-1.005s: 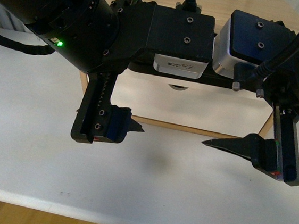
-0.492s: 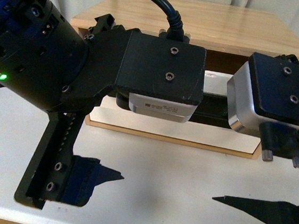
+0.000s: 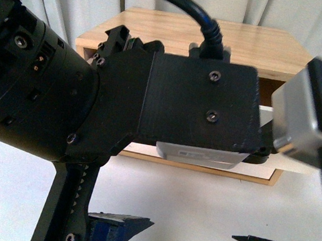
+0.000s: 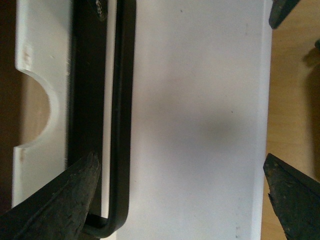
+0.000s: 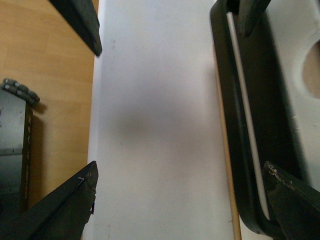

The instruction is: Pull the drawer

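The drawer (image 4: 42,75) shows its white front with a semicircular notch, and its long black bar handle (image 4: 122,100) runs along it. My left gripper (image 4: 180,157) is open, and the bar's end lies just inside one finger (image 4: 75,200). In the right wrist view the same handle (image 5: 235,125) and the drawer's notched front (image 5: 295,50) appear. My right gripper (image 5: 180,167) is open too, and the bar's other end sits close to one finger (image 5: 290,200). In the front view the left arm hides most of the drawer (image 3: 265,166).
The white table (image 4: 200,100) lies under both grippers, its edge giving way to wooden floor (image 4: 295,100). A light wood cabinet (image 3: 216,37) holds the drawer at the back. The left arm's body (image 3: 197,107) fills the front view. A grey metal part (image 5: 15,130) stands on the floor.
In the front view both arms have come nearer the camera and lower, their fingers now at the bottom edge. More of the cabinet's top shows.
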